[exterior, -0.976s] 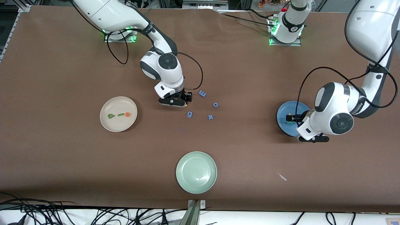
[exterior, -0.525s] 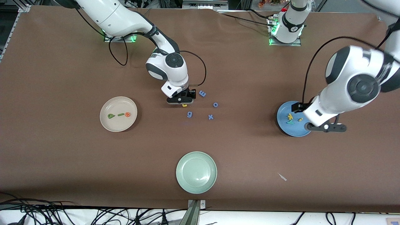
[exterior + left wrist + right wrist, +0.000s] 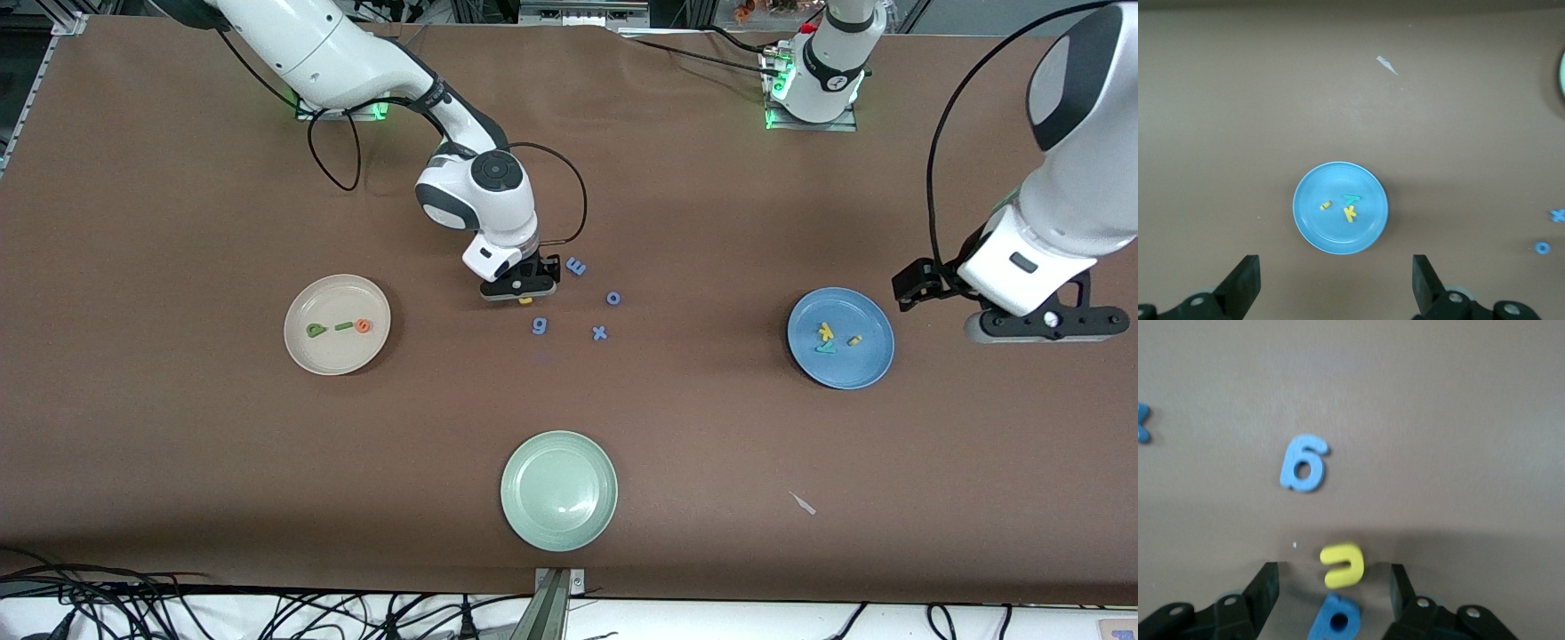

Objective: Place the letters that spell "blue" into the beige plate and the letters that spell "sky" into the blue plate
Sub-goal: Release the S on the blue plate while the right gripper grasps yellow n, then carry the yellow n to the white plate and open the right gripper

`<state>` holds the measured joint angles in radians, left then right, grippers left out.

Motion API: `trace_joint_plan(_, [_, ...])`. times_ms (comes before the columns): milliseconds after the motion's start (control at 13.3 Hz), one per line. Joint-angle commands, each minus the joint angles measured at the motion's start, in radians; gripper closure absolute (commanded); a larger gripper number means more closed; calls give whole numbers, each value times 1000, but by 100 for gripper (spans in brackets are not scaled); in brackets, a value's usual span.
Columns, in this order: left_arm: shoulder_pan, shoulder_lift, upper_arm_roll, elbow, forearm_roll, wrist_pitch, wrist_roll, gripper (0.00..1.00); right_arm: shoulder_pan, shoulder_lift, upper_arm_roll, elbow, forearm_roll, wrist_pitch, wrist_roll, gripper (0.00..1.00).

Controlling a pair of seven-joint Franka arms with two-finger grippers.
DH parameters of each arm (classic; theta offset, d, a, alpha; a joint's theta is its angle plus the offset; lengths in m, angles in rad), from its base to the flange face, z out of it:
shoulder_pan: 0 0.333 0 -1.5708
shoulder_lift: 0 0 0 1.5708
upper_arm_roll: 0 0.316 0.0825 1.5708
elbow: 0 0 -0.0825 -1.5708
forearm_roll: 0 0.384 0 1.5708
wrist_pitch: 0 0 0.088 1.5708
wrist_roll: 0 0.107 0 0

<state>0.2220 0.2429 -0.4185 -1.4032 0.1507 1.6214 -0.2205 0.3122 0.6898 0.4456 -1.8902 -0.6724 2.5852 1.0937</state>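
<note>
The beige plate holds a green b, a green l and an orange e. In the blue plate lie a yellow k, a teal y and a yellow s. My right gripper is low over the table, open, its fingers on either side of the yellow u and a blue p. My left gripper hangs open and empty above the table beside the blue plate, toward the left arm's end.
Blue letters m, o, g and x lie loose around the right gripper. A pale green plate sits near the front edge. A small white scrap lies nearer the camera than the blue plate.
The left arm has lifted off the blue plate and swung toward its end of the table, uncovering the three letters. The right gripper has shifted slightly toward the m, over the yellow u.
</note>
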Motion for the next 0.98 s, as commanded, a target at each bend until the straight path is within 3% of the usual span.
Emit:
trace_joint_plan(0, [-65, -94, 165, -72, -155, 0, 75, 0, -1, 27, -8, 34, -18, 12, -35, 27])
trace_joint_plan(75, [-99, -128, 211, -121, -163, 27, 85, 0, -1, 27, -8, 34, -19, 15, -34, 29])
trace_joint_plan(225, [-115, -242, 241, -314, -160, 160, 96, 0, -1, 33, -8, 31, -23, 26, -32, 31])
trace_joint_plan(300, [-116, -266, 244, -332, -160, 182, 93, 0, 1, 34, -8, 31, -23, 26, -32, 31])
trace_joint_plan(600, [-119, -289, 241, -336, -100, 66, 98, 0, -1, 36, -8, 26, -26, 36, -31, 46])
trace_joint_plan(901, [-124, -240, 201, -254, -108, 0, 95, 0, -1, 33, -18, 26, -23, 39, -35, 81])
